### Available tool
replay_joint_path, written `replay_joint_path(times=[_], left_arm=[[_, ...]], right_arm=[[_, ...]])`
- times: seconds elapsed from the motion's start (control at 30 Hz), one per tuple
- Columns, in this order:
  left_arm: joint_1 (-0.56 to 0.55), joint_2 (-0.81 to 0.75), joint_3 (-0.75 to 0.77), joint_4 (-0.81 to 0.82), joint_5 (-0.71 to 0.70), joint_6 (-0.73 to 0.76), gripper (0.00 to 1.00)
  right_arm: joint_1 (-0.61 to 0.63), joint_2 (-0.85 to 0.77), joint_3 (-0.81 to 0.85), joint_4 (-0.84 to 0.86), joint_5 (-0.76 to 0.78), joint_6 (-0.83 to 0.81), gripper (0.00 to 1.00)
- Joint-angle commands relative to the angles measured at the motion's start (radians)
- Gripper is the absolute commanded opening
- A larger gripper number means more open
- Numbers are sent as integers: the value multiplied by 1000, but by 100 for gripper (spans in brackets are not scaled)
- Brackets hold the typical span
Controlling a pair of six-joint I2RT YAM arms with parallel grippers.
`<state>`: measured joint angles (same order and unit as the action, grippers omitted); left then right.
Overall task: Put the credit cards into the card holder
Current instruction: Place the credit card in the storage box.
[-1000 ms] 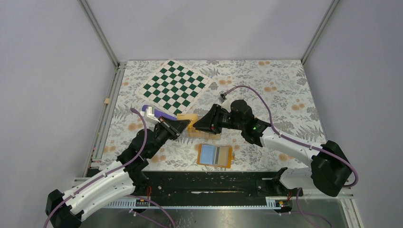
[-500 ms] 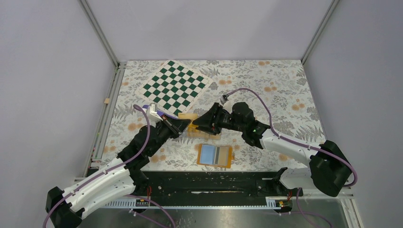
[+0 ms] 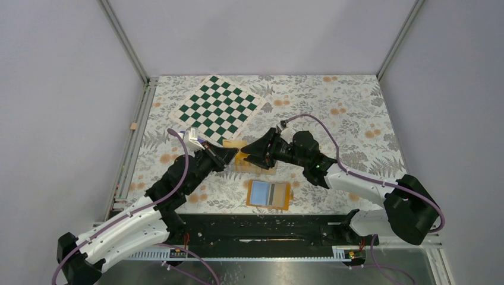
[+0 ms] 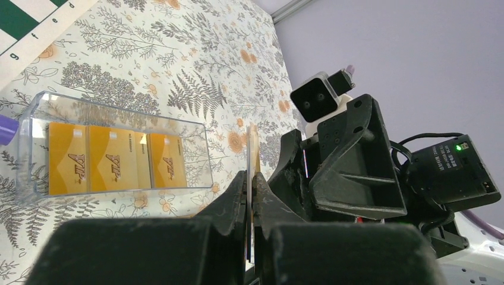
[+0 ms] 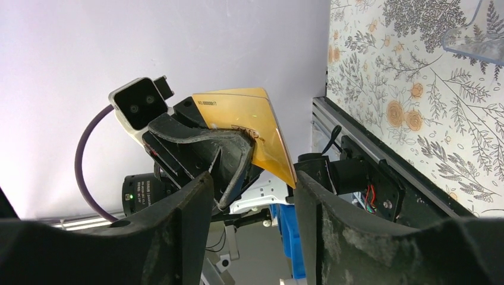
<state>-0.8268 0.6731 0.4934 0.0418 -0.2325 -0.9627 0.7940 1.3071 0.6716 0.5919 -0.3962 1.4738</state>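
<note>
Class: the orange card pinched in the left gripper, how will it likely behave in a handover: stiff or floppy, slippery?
Probably stiff: the card stands straight out of the left gripper without drooping. Likely light: edge-on it is a sliver. Its shiny face may slip in a shallow pinch.

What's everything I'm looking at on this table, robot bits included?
chessboard mat: one, green and white, far left of the table
clear tray: one, see-through, mid-table by the mat's near corner
cards in tray: three show, orange, lying flat
held card: one, orange, on edge in the left tool
card holder: one, orange, light-blue and grey inside, lying open near the arms
tablecloth: one, grey and orange floral
left tool: black, shut on the held card
right tool: black, open, facing that card
</note>
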Motion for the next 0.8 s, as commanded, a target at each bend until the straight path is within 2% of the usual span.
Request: replay_joint_path(times=[0.0, 0.43, 0.77], left_arm=[[-9, 17, 15, -89, -47, 74, 0], [-17, 38, 0, 67, 16, 137, 0], [-29, 45, -1, 62, -19, 155, 0]], right_arm=[[7, -21, 15, 162, 31, 54, 60], [7, -6, -17, 237, 48, 159, 65], [7, -38, -28, 200, 53, 159, 67]])
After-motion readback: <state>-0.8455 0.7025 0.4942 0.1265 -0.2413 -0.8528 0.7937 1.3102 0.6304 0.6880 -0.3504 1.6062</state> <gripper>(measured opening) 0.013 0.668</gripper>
